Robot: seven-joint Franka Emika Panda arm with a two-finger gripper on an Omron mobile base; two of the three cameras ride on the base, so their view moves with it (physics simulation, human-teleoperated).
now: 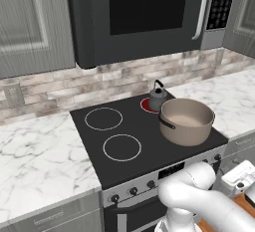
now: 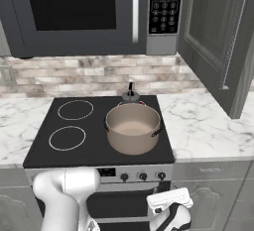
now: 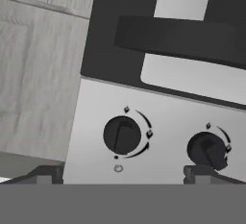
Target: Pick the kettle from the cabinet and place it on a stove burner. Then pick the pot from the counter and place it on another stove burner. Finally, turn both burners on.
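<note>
Left base view: arm folded low in front of the stove, hand level with the knob panel. Hand view: gripper (image 3: 120,174) spread wide and empty, fingertips either side of a black knob (image 3: 121,135). The kettle (image 1: 158,98) stands upright on the red-glowing rear burner (image 1: 146,105), handle arching upward. The pot (image 1: 186,120) sits upright just in front, side handles on a diagonal.

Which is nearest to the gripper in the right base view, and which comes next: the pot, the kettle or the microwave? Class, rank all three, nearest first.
Measured from the gripper, low in front of the stove's knob panel:
1. The pot, on the front right burner, just above the knobs.
2. The kettle, behind the pot on the back right burner.
3. The microwave, mounted high above the stovetop.
</note>
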